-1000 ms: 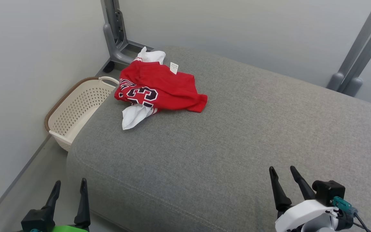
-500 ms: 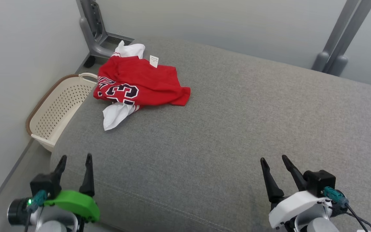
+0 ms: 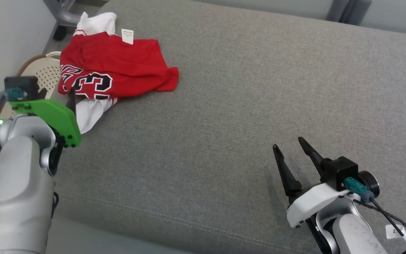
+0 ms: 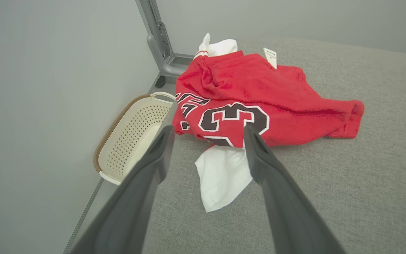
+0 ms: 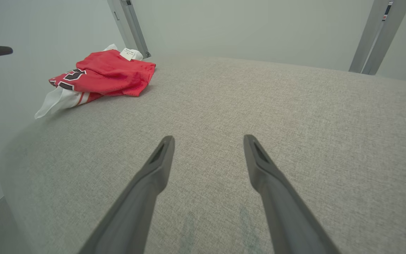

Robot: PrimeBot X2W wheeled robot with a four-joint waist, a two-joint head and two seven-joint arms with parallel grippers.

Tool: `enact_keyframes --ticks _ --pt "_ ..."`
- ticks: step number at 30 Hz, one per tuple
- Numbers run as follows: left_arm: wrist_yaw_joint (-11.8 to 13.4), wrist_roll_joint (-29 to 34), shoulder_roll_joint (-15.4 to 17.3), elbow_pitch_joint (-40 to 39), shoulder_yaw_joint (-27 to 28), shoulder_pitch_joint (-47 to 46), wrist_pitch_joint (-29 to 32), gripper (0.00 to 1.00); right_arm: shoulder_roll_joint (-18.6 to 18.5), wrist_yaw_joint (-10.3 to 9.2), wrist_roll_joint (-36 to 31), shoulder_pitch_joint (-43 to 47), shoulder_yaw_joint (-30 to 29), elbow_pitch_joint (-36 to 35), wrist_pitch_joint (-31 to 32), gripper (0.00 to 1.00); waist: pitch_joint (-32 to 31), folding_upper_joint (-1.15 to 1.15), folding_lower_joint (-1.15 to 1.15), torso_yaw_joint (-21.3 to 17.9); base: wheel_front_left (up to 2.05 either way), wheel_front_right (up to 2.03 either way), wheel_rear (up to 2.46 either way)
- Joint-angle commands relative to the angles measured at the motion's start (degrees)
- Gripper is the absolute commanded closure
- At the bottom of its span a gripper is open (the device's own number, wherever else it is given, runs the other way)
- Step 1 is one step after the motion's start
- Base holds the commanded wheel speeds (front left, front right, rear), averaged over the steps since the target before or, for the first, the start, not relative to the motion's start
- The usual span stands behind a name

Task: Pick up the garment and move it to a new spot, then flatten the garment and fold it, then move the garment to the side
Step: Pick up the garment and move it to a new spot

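Left gripper (image 4: 208, 129) — spread wide, holding nothing — hangs near the garment (image 4: 259, 88).

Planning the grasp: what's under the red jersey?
White fabric pokes out from beneath the red jersey at its near edge, less at the far edge, all on the grey cushion. How far it runs underneath is covered.

On the far left corner of the cushion (image 3: 245, 91), the garment (image 3: 118, 65), one flap trailing toward the near side. Left of that corner, lower down beside the wall (image 4: 48, 70), a basket (image 4: 132, 141). Behind the garment, a frame post (image 4: 157, 42). Just near of the garment, at the cushion's left edge, the left gripper (image 4: 208, 132), fingers (image 4: 153, 162) pointing at it. Well apart at the near right, above bare cushion, the right gripper (image 3: 287, 144).
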Motion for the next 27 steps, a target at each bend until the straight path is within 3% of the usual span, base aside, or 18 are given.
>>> enact_keyframes --ticks 1,7,13,22,23,24,25,27 --pt "-0.16 -0.61 1.05 1.63 0.19 -3.06 1.99 0.0 -0.32 -0.03 -0.87 -0.85 0.31 -1.4 0.91 0.0 5.57 0.0 -0.01 -3.73 0.0 0.0 0.0" --pt "-1.6 0.3 3.68 7.36 -2.49 -11.36 10.55 0.0 -1.7 -0.03 -2.61 -0.67 0.39 -6.11 3.69 0.0 10.75 0.0 -0.01 -5.18 0.0 0.0 0.0" --pt "-2.77 -0.16 5.41 9.61 -6.1 -15.38 15.13 0.0 -2.53 -0.03 -3.15 0.01 -0.04 -9.07 4.97 0.0 13.63 0.0 -0.01 -5.92 0.0 0.0 0.0" --pt "-2.32 -1.39 7.08 15.48 -7.55 -18.49 20.48 0.0 -2.93 -0.03 -3.57 0.08 0.99 -11.27 5.84 0.0 16.04 0.0 -0.01 -7.95 0.0 0.0 0.0" --pt "-2.06 -1.35 7.11 15.77 -7.58 -18.57 20.3 0.32 -2.9 -0.03 -3.52 0.01 1.05 -11.2 5.77 0.0 16.04 0.0 -0.01 -8.09 0.0 0.0 0.0" --pt "-2.03 -1.41 7.08 16.05 -7.66 -18.6 20.28 0.94 -2.87 -0.03 -3.44 -0.06 1.03 -11.12 5.7 0.0 16.01 0.0 -0.01 -8.2 0.0 0.0 0.0" --pt "-2.06 -1.43 7.1 16.32 -7.79 -18.68 20.32 1.0 -2.82 -0.03 -3.38 -0.14 1.06 -11.03 5.63 0.0 15.97 0.0 -0.01 -8.3 0.0 0.0 0.0" --pt "-2.22 -1.6 6.85 16.5 -8.1 -19.02 19.87 1.0 -2.74 -0.03 -3.35 -0.32 1.0 -10.68 5.5 0.0 15.72 0.0 -0.01 -8.38 0.0 0.0 0.0"
